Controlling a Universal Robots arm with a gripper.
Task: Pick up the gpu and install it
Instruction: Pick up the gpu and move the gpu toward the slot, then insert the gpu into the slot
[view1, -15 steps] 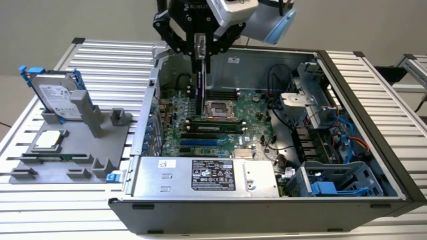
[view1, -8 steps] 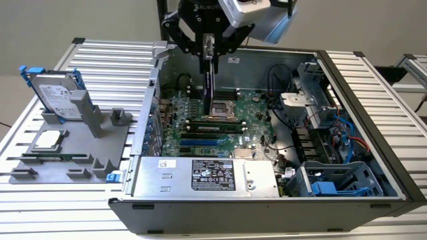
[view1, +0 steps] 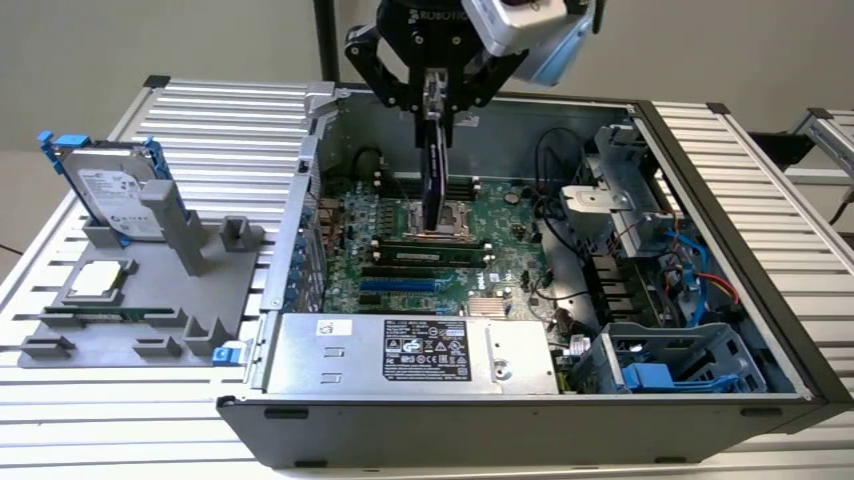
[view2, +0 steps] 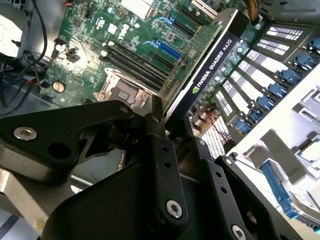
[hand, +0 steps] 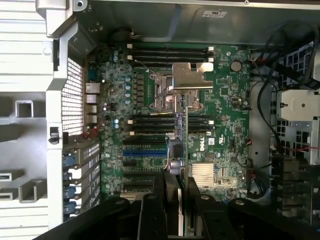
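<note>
**A:** Start at the table's left edge. Why does the hard drive stand on end?

**B:** It sits upright in a slot of the grey fixture, probably so that its upper edge is free to be gripped from above.

**A:** And the case, towards the middle?

**B:** It lies on its side with the open face up. That leaves the motherboard flat and facing upward, so a card can be brought down onto it from above.

**A:** Where is the gpu?

**B:** Clear of the table, in the air above the case. The gripper is clamped on its upper edge, one finger on each face. The card hangs straight down below the fingers, its lower edge well above the board near the processor socket. In the second wrist view the black cooler side runs away from the fingers.

**A:** Is it seated?

**B:** I'd judge not. In the first wrist view the card shows edge-on, and the blue slot lies off to one side of it, apart.

**A:** Towards the table's right edge?

**B:** The drive cage sits in the case's near right corner, well away from the card.
</note>
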